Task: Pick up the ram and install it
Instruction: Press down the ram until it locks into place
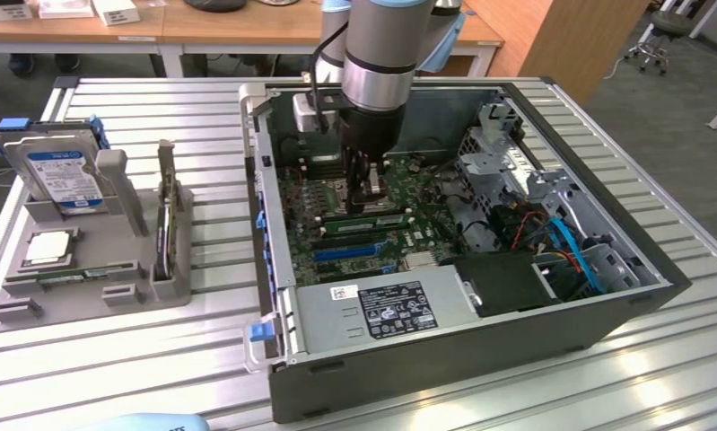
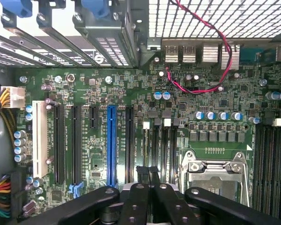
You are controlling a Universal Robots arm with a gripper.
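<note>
Brushed-metal ribbed table [image 1: 118,359], matt grey computer case [image 1: 454,359] — glossy green motherboard [image 2: 131,93], black plastic fingers [image 2: 145,197].

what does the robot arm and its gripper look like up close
The arm is a thick round tube, silver-grey metal with a pale blue cap at the joint above. A black cable runs down its side. Below it sits a black wrist block. The gripper is black, with two slim fingers and rounded, bolted linkage bars on either side.

Wooden desks [image 1: 214,31] behind a slatted metal table [image 1: 669,359], grey floor [image 1: 681,99], a wheeled stool [image 1: 658,40] beyond
</note>
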